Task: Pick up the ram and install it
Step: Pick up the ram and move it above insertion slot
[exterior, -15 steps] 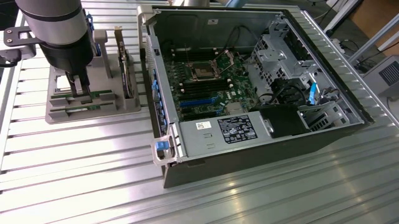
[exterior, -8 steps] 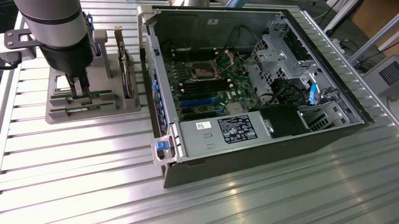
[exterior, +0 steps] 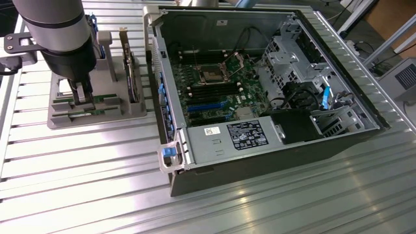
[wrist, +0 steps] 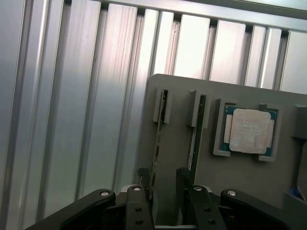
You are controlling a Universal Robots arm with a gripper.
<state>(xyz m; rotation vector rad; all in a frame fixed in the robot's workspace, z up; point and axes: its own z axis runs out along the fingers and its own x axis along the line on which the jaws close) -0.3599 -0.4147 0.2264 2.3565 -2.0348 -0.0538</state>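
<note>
Pincer [wrist: 163,184] fingers [wrist: 183,178] stand apart closest to the wrist camera, clamped on nothing. The near end of the ram [wrist: 157,139] runs into the gap between them; whether either finger touches it cannot be told. The ram sits on edge in a slot of the grey holder [wrist: 249,172]. A second stick [wrist: 194,134] of the same kind stands in the neighbouring slot, just beside one finger. Farther along the holder a square silver processor chip [wrist: 250,130] lies flat in its own pocket, apart from both sticks. Beyond the holder's edge run the ribbed metal slats of the surface [wrist: 72,105]. In the exterior view an open computer case [exterior: 273,163] lies nearest, toward that view's right, its motherboard exposed. Farther back on that view's left the arm [exterior: 58,29] reaches down onto the holder, where an expansion card [exterior: 133,73] stands upright beside it.
</note>
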